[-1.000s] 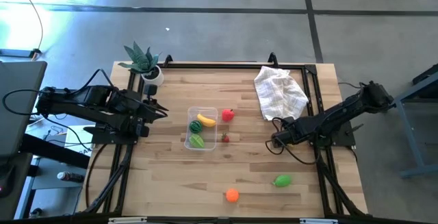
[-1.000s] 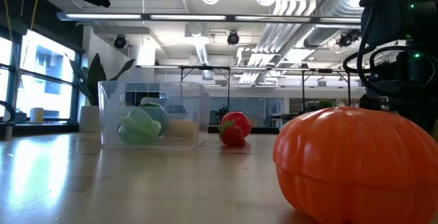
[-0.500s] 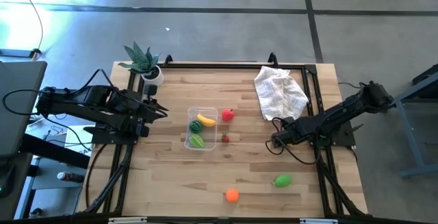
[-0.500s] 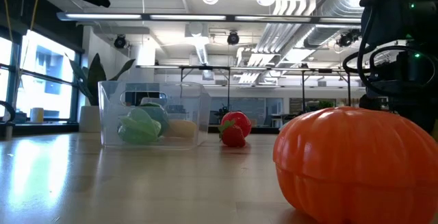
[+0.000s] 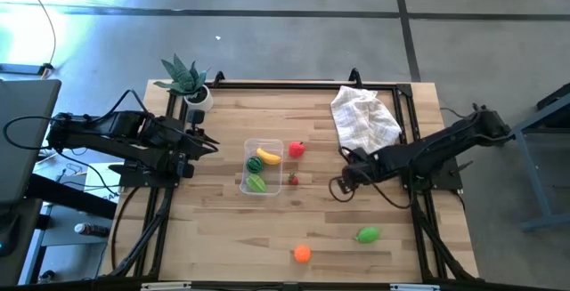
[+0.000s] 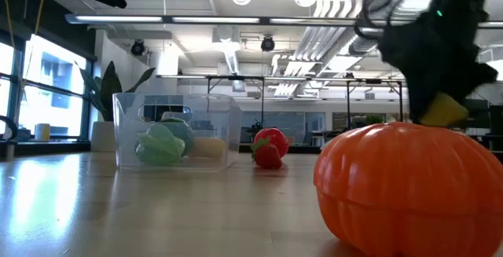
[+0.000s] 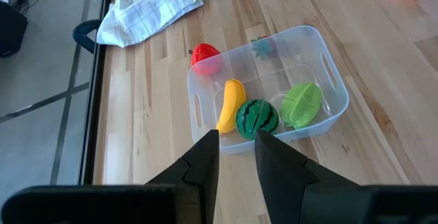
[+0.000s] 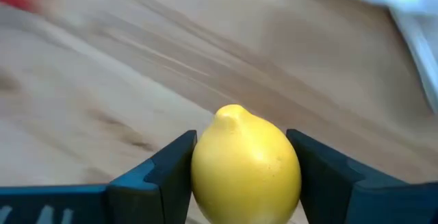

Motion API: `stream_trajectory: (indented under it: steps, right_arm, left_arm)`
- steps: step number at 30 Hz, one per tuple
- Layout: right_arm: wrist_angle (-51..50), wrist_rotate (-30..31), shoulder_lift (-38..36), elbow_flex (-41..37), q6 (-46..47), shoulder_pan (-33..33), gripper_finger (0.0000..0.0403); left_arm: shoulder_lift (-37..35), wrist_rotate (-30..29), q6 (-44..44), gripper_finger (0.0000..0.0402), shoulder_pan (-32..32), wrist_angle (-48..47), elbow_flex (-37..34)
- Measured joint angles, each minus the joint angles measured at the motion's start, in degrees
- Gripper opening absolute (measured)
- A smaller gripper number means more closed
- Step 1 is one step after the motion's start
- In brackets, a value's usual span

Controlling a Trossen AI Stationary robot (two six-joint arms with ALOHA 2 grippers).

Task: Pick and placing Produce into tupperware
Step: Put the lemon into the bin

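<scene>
Wooden slatted table (image 5: 223,229), left to right: left gripper (image 7: 236,159), idle beside the potted plant, fingers slightly apart, empty; clear rounded rectangular plastic tub (image 5: 262,167) mid-table holding banana, watermelon, green piece; right gripper (image 5: 341,184) clenching smooth yellow lemon (image 8: 245,164), best carried level above the tub before release.

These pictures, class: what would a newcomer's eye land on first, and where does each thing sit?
First, the yellow lemon clamped between the right gripper's fingers, over the table right of the tupperware. Next, that clear tub at mid-table, holding a banana, a watermelon and a light green piece. In the low view, an orange pumpkin fills the right foreground.
</scene>
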Motion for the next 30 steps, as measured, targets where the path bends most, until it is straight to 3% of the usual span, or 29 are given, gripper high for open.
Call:
stream_trajectory:
  steps: [6,10,15,18,24,30]
  right_arm:
    - [1.6,5.4,0.0,16.8,-17.3,-2.4,0.0201]
    - [8.1,10.3,0.0,29.5,-32.2,-3.6,0.0201]
    - [14.5,10.0,1.7,43.4,-46.6,-6.6,0.0201]
    - [11.8,7.3,5.9,50.8,-50.8,-9.5,0.0201]
    - [6.6,-4.4,20.5,63.4,-57.0,-13.2,0.0201]
    - [-6.2,-10.8,34.3,71.5,-62.8,-13.6,0.0201]
  left_arm:
    - [0.0,0.0,0.0,0.0085,0.0,0.0,0.0]
    - [0.0,0.0,0.0,0.0085,0.0,0.0,0.0]
    - [0.0,0.0,0.0,0.0085,0.0,0.0,0.0]
    - [0.0,0.0,0.0,0.0085,0.0,0.0,0.0]
    - [0.0,0.0,0.0,0.0085,0.0,0.0,0.0]
    - [0.0,0.0,0.0,0.0085,0.0,0.0,0.0]
